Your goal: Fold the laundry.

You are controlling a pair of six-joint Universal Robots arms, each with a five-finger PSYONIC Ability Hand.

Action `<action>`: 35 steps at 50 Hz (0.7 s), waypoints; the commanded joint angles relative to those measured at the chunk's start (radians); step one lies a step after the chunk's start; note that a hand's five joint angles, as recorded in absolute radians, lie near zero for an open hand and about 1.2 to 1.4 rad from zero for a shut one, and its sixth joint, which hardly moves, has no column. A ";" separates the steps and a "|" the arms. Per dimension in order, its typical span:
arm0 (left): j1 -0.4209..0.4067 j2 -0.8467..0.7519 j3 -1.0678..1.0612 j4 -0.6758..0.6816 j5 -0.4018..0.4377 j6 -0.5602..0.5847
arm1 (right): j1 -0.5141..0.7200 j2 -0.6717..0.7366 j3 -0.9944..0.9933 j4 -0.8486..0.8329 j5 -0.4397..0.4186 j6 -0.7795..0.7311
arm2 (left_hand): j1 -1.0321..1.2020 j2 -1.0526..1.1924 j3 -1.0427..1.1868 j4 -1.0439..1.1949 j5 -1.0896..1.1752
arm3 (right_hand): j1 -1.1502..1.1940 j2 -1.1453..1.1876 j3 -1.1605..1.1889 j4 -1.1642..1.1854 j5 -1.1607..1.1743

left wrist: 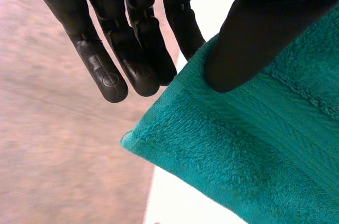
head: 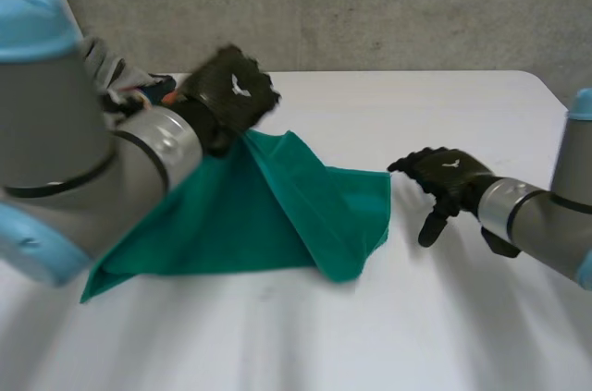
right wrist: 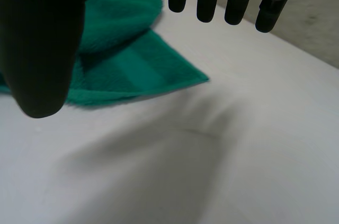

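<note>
Pinching a towel [head: 277, 215] corner between thumb [left wrist: 249, 38] and straight fingers [left wrist: 100, 73], the left hand [head: 227, 91] holds it lifted off the surface [head: 444, 317]. The cloth hangs tent-like below those fingers, and the rest lies flat with its long axis running across towards the right hand [head: 446, 177]. That hand hovers just beyond the towel's end, fingers relaxed and holding nothing. The fold likely depends on both hands gripping a corner to spread the towel, and the left hand already has one.
</note>
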State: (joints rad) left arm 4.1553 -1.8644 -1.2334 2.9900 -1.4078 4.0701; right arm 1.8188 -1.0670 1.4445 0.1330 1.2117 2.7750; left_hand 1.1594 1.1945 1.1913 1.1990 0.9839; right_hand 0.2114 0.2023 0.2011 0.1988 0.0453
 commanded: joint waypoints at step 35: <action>0.284 0.387 -0.041 -0.132 -0.027 -0.186 | -0.062 -0.287 -0.191 -0.125 0.177 -0.101 | 0.237 0.202 0.205 0.197 0.238 | 1.185 1.194 1.195 1.197 1.176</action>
State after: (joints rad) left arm 4.3258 -1.4924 -1.1953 2.8886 -1.4996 3.9172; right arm 1.8959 -1.1093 1.2393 -0.0240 1.5495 2.8441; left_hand 1.1594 1.1956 1.1917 1.1996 0.9839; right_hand 1.1131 1.1735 1.1852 1.1974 0.9898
